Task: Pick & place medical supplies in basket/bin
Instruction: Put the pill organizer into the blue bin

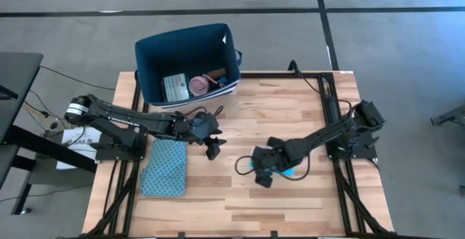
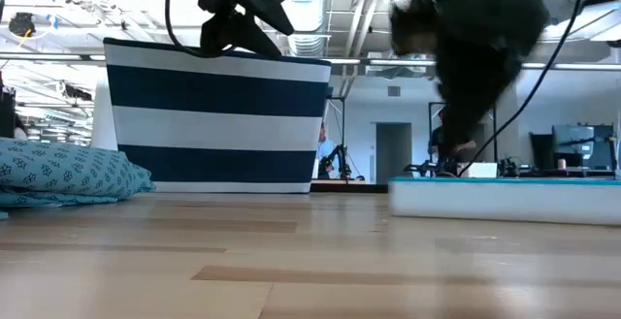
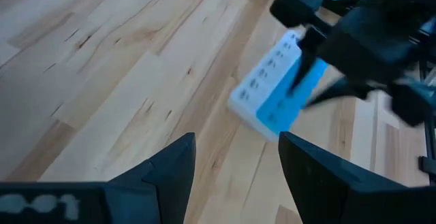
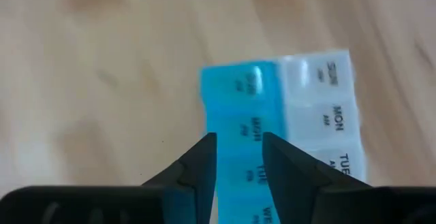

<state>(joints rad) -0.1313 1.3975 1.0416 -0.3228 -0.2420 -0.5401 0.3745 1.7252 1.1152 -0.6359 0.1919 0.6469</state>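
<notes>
The light blue and white pill organiser strip [image 4: 286, 115] lies flat on the wooden table [image 1: 290, 115]; it also shows as pill organiser [image 3: 272, 88] and as pill organiser [image 2: 505, 198]. My right gripper [image 4: 238, 141] hangs right over its blue row, pointing down, fingers a narrow gap apart; from above the right gripper [image 1: 263, 177] covers most of the strip. My left gripper [image 3: 237, 142] is open and holds nothing, and this left gripper [image 1: 213, 148] stands between the cloth pouch and the strip. The navy bin [image 1: 185, 61] holds a green-white box [image 1: 174, 86], a pink disc [image 1: 198, 86] and a brown block [image 1: 216, 75].
The blue patterned cloth pouch [image 1: 163, 168] lies flat near the table's left edge, next to my left arm. The bin stands at the table's far left corner, partly past the edge. Bare wood lies along the near edge and in the far right part.
</notes>
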